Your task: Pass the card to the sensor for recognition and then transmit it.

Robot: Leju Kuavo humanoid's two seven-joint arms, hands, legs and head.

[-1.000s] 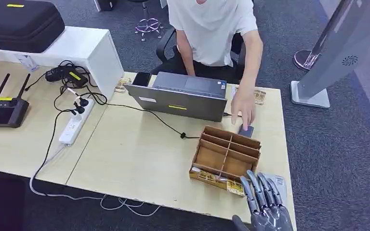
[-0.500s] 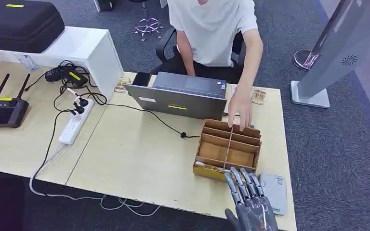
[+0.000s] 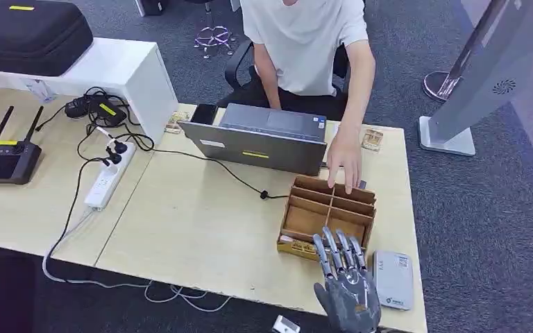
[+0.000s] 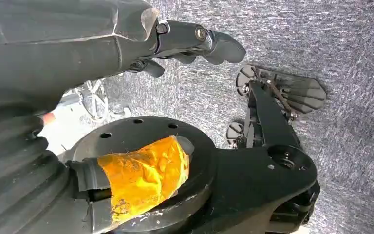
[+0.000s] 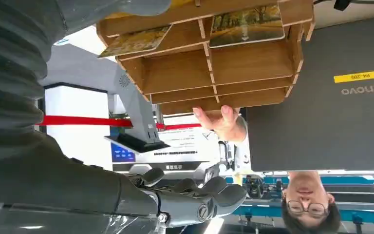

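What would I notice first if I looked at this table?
Probably the robot's shiny right hand at the table's near edge, its fingers stretched toward a wooden box with compartments. A person's hand rests on the box's far side, beside a grey laptop.

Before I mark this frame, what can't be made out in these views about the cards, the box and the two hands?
- Cards in the wooden box: in the head view the right hand covers the front slots.
- Grey device: its label print is too small to read.
- Person's hand: its fingertips drop behind the box's back wall.
- Left hand: this one can be made out, since the fingers are in view, open and holding nothing.
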